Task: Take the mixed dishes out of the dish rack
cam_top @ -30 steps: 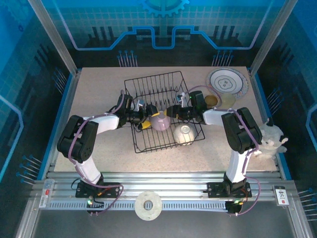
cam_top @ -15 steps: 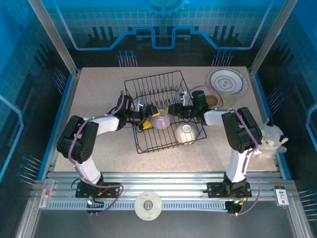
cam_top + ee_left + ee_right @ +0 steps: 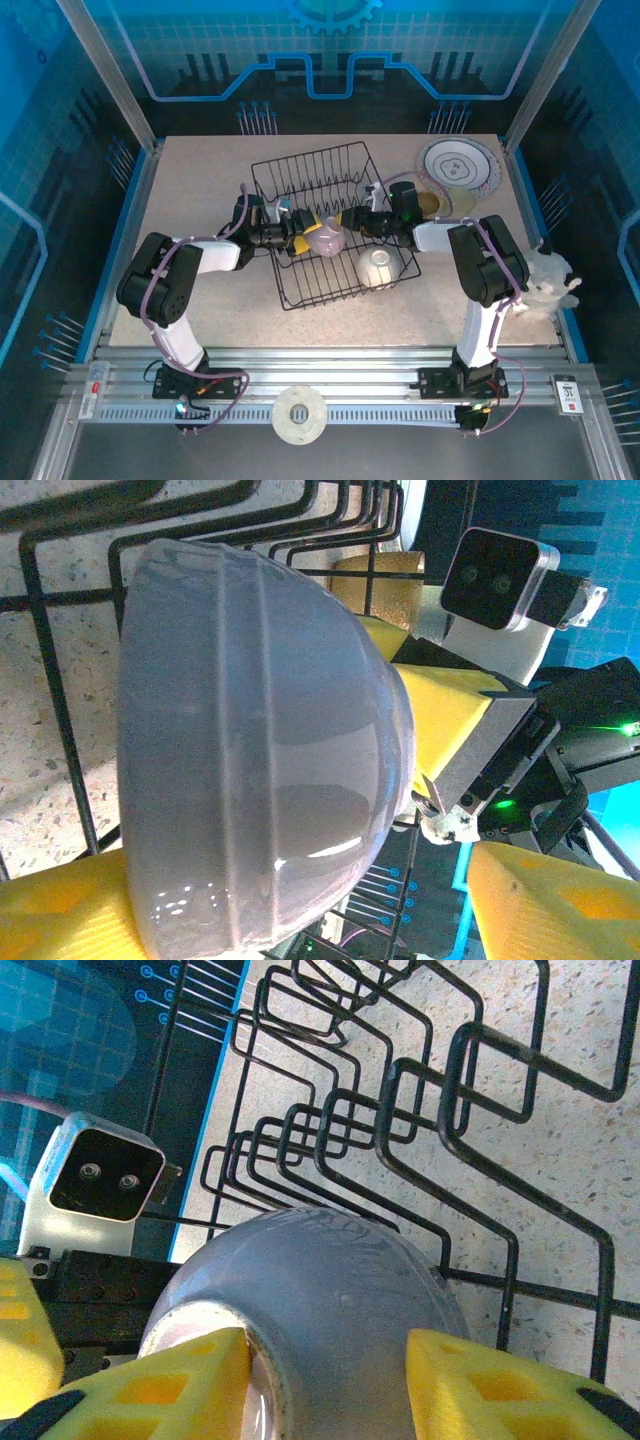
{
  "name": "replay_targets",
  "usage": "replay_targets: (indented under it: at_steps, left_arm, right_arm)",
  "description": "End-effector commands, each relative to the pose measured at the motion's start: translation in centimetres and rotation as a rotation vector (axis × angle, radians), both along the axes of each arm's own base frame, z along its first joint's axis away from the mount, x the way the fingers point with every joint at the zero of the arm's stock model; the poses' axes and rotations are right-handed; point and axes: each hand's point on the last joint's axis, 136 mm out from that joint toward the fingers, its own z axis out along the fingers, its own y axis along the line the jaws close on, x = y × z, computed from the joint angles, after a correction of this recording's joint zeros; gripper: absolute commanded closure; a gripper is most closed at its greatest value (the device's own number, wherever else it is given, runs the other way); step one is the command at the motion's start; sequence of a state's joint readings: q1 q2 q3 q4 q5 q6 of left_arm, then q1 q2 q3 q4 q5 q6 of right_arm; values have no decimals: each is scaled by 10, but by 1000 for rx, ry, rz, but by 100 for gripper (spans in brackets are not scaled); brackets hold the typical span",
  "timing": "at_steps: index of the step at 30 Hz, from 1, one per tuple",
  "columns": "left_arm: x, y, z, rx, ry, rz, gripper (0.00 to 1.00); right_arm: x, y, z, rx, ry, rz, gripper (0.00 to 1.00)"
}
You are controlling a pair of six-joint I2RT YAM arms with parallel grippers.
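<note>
Table point(image 3: 190, 190) right of the rack point(image 3: 310, 170) holds a plate point(image 3: 458, 165), brown cup point(image 3: 428, 203) and clear cup point(image 3: 462, 203). Cream bowl point(image 3: 375, 268) and lilac bowl point(image 3: 325, 238) are left in the rack. Right gripper point(image 3: 325, 1380) clamps the lilac bowl; left gripper point(image 3: 300, 237) straddles it, jaws apart.

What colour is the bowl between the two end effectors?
Pale lilac-grey bowl, plain with faint vertical ribs; clearest in the left wrist view.

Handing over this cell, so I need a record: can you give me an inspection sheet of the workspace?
Surface: speckled beige table.
Job's things: lilac bowl held over dish rack, cream bowl inside; purple-rimmed plate, brown cup, yellowish cup on table beside it.
Clutter: plush toy at table's right edge, tape roll off table.
Grippers: right gripper clamps lilac bowl; left gripper straddles it, open.
Cables: purple cables, no snag seen.
Surroundings: blue-lit panels.
</note>
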State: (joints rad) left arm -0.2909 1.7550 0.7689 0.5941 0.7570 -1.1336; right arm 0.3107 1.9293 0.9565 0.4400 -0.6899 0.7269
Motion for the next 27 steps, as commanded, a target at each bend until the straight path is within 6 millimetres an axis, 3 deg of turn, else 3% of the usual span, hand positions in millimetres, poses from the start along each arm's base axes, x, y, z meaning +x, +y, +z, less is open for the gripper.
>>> replay_targets:
  at_steps: [1,6,10,12,27]
  left_arm:
    - [-2,-5,5,-48,-7,-10,36]
    - [0,-11,10,-80,-21,-17,55]
    - [1,-15,14,-87,-33,-21,64]
    - [2,-18,17,-96,-44,-25,70]
    - [15,-25,26,-197,-84,7,99]
  right_arm:
    - [-66,-38,-111,-150,442,-47,54]
    - [-61,-37,-97,-149,412,-47,53]
    - [-62,-39,-89,-163,404,-46,52]
    - [-51,-37,-76,-164,368,-47,51]
    - [-36,-48,-30,-272,283,-73,49]
